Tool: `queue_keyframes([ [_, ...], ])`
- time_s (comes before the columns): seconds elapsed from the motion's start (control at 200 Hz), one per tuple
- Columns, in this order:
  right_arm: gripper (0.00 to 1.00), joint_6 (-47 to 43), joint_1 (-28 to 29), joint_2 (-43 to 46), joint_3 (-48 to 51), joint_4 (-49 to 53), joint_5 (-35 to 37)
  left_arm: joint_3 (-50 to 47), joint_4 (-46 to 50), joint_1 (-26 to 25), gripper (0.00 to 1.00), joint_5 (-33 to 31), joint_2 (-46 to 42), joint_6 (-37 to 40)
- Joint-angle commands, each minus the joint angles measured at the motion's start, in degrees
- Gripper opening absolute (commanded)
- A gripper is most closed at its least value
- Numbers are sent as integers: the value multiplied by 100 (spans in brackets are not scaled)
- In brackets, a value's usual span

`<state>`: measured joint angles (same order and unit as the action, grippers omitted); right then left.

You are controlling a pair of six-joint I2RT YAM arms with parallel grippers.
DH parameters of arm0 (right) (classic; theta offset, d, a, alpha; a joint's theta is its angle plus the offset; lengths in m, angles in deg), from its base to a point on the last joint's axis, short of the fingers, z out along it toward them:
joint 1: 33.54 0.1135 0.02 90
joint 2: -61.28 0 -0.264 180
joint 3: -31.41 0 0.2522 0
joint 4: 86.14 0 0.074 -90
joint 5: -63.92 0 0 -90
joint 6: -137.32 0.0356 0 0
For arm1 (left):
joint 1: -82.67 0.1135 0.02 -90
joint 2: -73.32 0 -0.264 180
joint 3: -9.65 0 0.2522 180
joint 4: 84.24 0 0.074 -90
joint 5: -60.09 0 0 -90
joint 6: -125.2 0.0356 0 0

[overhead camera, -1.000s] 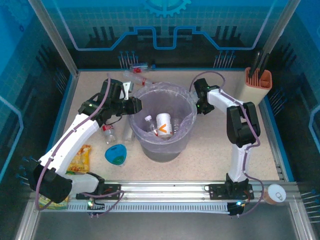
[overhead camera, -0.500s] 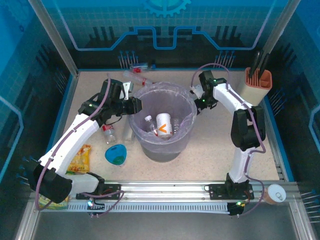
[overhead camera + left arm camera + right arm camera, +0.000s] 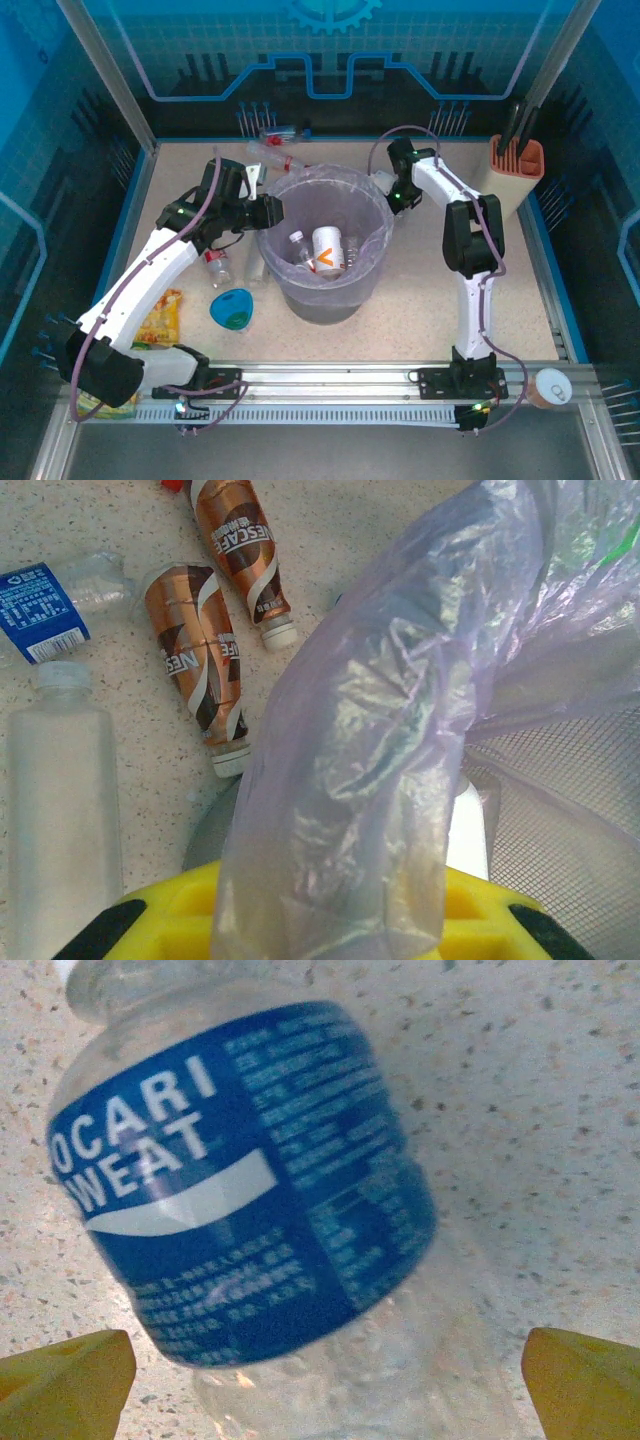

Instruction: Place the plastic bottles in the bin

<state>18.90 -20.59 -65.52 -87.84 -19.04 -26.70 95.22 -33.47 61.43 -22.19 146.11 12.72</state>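
Bracing the liner while lining up on the next bottle.
The left fingers (image 3: 180,925) are clamping the bin (image 3: 320,300)'s lilac bag (image 3: 370,730) at the rim, likely steadying it. The right fingers (image 3: 65,1390) are hanging wide apart over a Pocari Sweat bottle (image 3: 240,1180) lying on the surface (image 3: 520,1110) near the bin.

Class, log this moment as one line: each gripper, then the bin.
left gripper: shut on bag at bin rim | right gripper: open over blue-labelled bottle on table | bin: bottles inside

White arm shells (image 3: 160,265), black joints (image 3: 478,245), mauve cables (image 3: 408,129), yellow end effector fingers (image 3: 65,1385)
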Motion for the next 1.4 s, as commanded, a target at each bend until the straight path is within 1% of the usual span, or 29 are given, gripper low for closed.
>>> queue_keyframes([
  [0.0,95,-4,22,-44,-76,188,-338,-166,366,-10,26,-237,48,38],
  [0.08,87,63,-10,-30,-48,173,-394,-141,343,-7,26,-212,76,33],
  [0.145,71,115,-21,22,21,101,-394,-117,341,-12,26,-210,96,40],
  [0.17,68,122,-33,39,49,83,-411,-108,355,-12,26,-195,110,42],
  [0.36,65,162,-103,185,156,27,-381,-101,368,-12,26,-219,108,50],
  [0.48,54,283,-184,302,159,62,-514,-114,351,-8,26,-219,86,42],
  [0.665,52,692,-373,577,168,218,-598,-148,363,-10,26,-227,38,37],
  [0.886,52,1200,-694,1266,292,267,-929,-158,364,-12,26,-215,29,51],
  [0.966,51,1532,-841,1540,314,267,-1029,-151,345,-12,25,-202,12,38],
  [1.106,51,2361,-1080,2017,121,571,-1121,-158,381,-12,25,-180,-26,23],
  [1.191,51,2669,-1121,2307,-16,800,-1148,-160,384,-12,25,-107,-53,-3],
  [1.301,51,3042,-1170,2660,-296,1143,-1107,-174,355,-14,20,-59,-69,-18],
  [1.346,50,3196,-1189,2794,-417,1281,-1135,-179,359,-16,20,-64,-72,-20],
  [1.396,47,3315,-1206,2923,-554,1393,-1319,-123,485,-35,19,-194,-16,31],
])
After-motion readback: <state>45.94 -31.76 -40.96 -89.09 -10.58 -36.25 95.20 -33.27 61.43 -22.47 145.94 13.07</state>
